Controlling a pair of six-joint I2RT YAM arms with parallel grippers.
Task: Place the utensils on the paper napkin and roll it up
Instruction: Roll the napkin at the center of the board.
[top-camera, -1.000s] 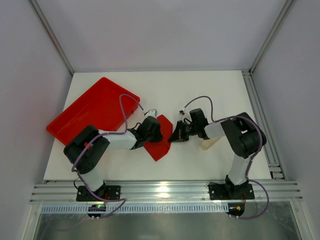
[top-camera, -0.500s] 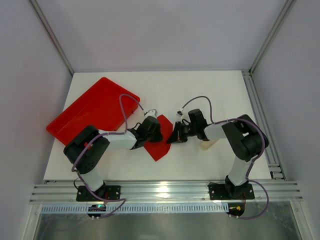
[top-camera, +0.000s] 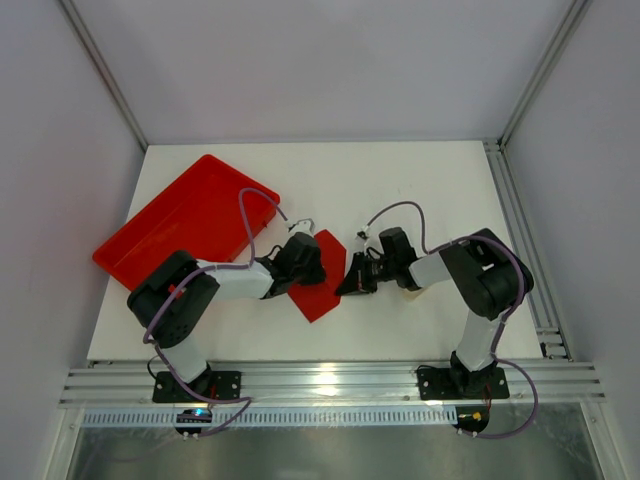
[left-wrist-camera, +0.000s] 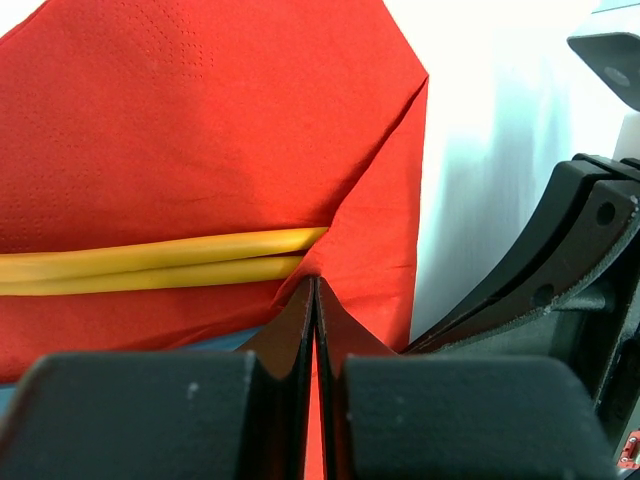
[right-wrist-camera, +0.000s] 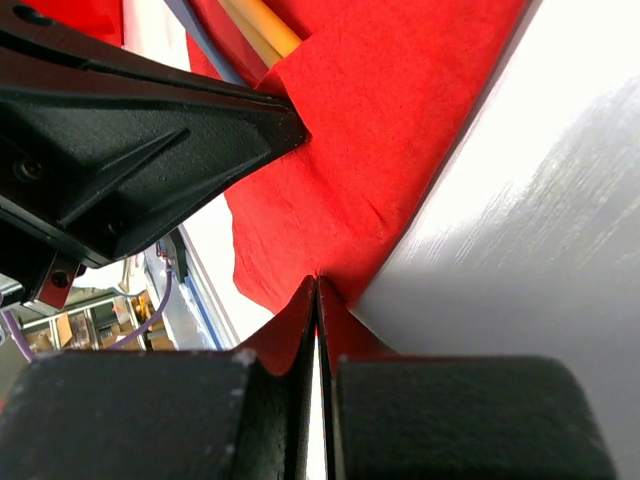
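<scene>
Now the left pincer (left-wrist-camera: 316, 285) clenches the paper napkin (left-wrist-camera: 200, 130) and the right pincer presses along its edge, fold raised over the utensils (left-wrist-camera: 150, 265) lying across it, presumably to start the roll.

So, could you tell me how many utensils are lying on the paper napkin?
2. The upper utensil and the lower utensil lie side by side across the paper napkin. Both run out of frame, and the fold could hide others.

Slim yellow utensils (left-wrist-camera: 150, 264) leave the left wrist view's edge. A thin red paper napkin (left-wrist-camera: 200, 130)'s fold hides their ends.
</scene>
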